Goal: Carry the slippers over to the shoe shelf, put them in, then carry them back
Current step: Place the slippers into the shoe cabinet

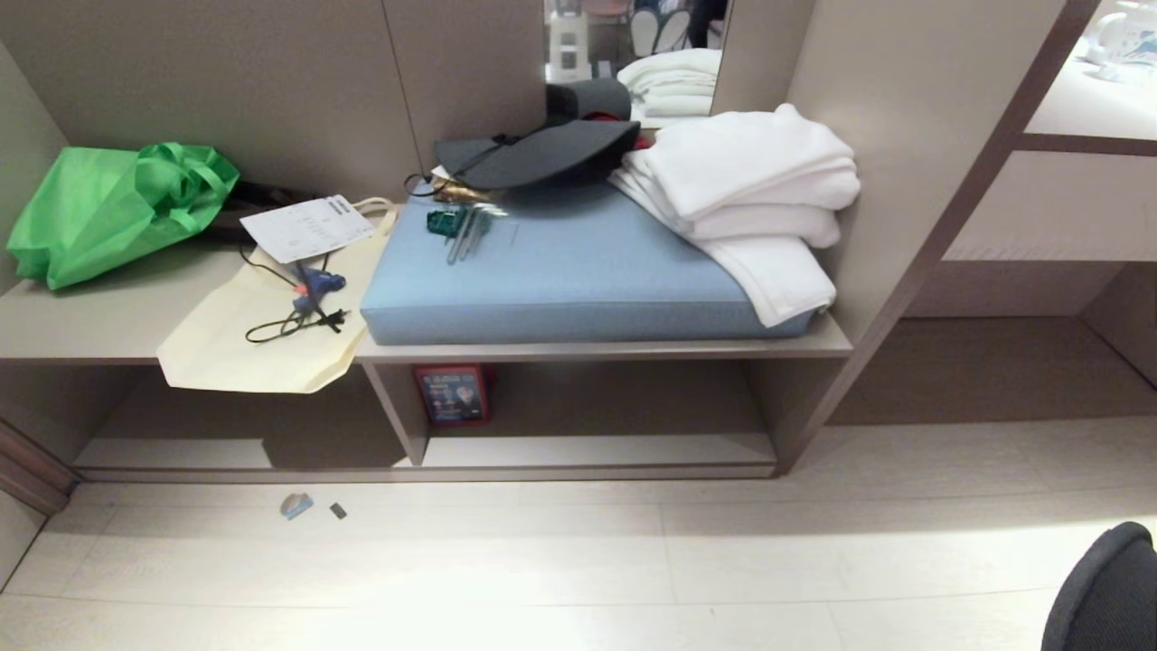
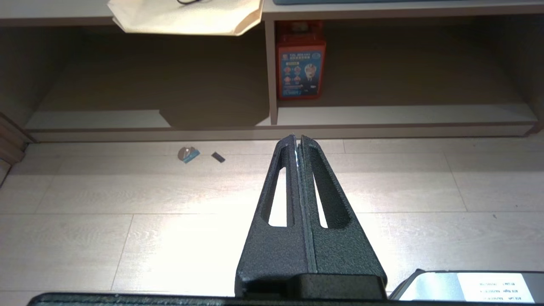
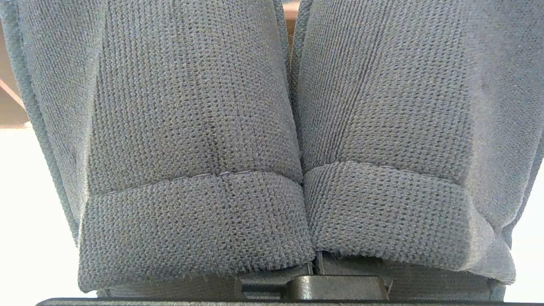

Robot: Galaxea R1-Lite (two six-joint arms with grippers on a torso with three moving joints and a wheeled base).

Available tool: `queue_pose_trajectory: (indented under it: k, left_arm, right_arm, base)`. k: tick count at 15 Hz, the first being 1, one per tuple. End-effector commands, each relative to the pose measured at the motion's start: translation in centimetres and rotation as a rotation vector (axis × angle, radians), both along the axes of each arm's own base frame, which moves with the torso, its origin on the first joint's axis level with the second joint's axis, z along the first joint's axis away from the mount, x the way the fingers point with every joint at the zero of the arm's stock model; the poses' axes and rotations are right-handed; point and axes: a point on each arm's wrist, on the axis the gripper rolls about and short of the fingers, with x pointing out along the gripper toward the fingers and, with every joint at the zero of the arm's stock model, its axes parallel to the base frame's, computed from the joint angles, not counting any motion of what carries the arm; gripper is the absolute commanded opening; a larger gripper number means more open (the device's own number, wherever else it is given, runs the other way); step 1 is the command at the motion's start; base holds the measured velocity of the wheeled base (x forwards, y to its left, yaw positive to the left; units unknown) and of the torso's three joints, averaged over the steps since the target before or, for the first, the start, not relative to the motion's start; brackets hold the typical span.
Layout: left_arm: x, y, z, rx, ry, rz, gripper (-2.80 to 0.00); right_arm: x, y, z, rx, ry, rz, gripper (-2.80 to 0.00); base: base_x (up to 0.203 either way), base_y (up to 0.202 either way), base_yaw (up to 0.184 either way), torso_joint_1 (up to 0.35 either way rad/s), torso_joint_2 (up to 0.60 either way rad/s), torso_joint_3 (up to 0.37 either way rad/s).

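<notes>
Two knitted grey-blue straps of the slippers (image 3: 191, 127) fill the right wrist view, side by side. They hang over my right gripper (image 3: 315, 268), whose fingers show only at their roots, pressed together; it is shut on the slippers. A dark rounded edge (image 1: 1105, 592) shows at the head view's lower right corner. The shoe shelf (image 1: 597, 449), a low open cubby with a pale base board, lies ahead under the bench. My left gripper (image 2: 297, 141) is shut and empty above the floor, pointing at the shelf's divider.
A red box (image 1: 452, 394) stands at the back left of that cubby. A second cubby (image 1: 172, 452) is to its left. The bench holds a blue cushion (image 1: 578, 271), white towels (image 1: 750, 181), a black hat, a cream tote bag (image 1: 262, 334) and a green bag. Small scraps (image 1: 298, 505) lie on the floor.
</notes>
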Motion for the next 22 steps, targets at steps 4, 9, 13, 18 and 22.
queue_pose_trajectory:
  k: [4,9,13,18,22]
  left_arm:
    - [0.00,0.00,0.00,-0.001,0.000,0.000,-2.80]
    - [0.00,0.00,0.00,-0.001,0.000,0.000,-2.80]
    - [0.00,0.00,0.00,-0.001,0.000,0.000,-2.80]
    - [0.00,0.00,0.00,-0.001,0.000,0.000,-2.80]
    - [0.00,0.00,0.00,-0.001,0.000,0.000,-2.80]
  right_arm:
    - [0.01,0.00,-0.01,0.000,0.003,0.001,-2.80]
    - [0.01,0.00,0.00,0.001,0.001,0.000,-2.80]
    - [0.01,0.00,0.00,0.011,0.001,-0.002,-2.80]
    - [0.01,0.03,-0.01,-0.055,0.004,0.013,-2.80]
    - [0.01,0.03,-0.01,-0.055,0.004,0.015,-2.80]
  base:
    - [0.000,0.000,0.000,0.000,0.00,-0.194]
    - [0.000,0.000,0.000,0.004,0.01,-0.197]
    - [0.000,0.000,0.000,0.006,0.01,-0.198]
    - [0.000,0.000,0.000,0.000,0.00,-0.193]
    - [0.000,0.000,0.000,0.004,0.00,-0.199]
